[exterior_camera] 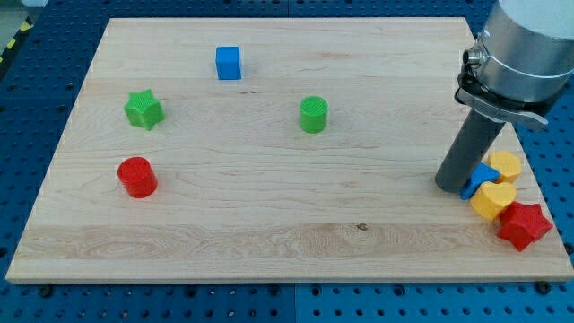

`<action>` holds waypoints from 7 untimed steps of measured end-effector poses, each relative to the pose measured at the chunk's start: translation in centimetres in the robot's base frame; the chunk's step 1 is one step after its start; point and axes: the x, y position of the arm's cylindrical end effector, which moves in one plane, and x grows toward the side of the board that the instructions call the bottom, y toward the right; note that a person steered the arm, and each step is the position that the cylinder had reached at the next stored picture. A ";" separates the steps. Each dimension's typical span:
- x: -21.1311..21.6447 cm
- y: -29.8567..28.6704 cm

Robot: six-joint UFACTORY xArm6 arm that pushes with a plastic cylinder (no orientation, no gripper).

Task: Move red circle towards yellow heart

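Red, cylindrical and plastic, the red circle (137, 177) stands at the view's left on the pale wooden board (269, 233), below the green star-shaped block (143, 109) and well apart from everything else. The small yellow heart-shaped block (492, 199) lies at the far right edge, packed into a cluster: a second yellow block (506, 165) of rounded form just above it, a red star-shaped block (524, 225) touching it at lower right, and a blue block (480, 177), shape not determinable, wedged between.

My tip (451, 187) rests on the board at the left flank of that cluster, touching or nearly touching the blue block. No fingers exist on this rig; the dark rod is bare and carries nothing.

Governing relation: the red circle lies far to the view's left of my tip, almost level with it, and the yellow heart lies immediately to the tip's right. The tip therefore stands on the wrong side of the work. Judgement: the tip must travel past the red circle and come to its left face before any push rightward can serve the task. The line from circle to heart runs nearly horizontal across open board; the green cylindrical block (313, 115) and the blue cube (229, 63) sit above that line and appear clear of it.

Risk noted: leaving the cluster carelessly may disturb the blue block and shift the heart
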 end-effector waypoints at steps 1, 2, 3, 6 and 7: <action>0.0 -10.3; 0.0 -18.7; 0.2 -25.8; -0.2 -44.6; -2.4 -41.7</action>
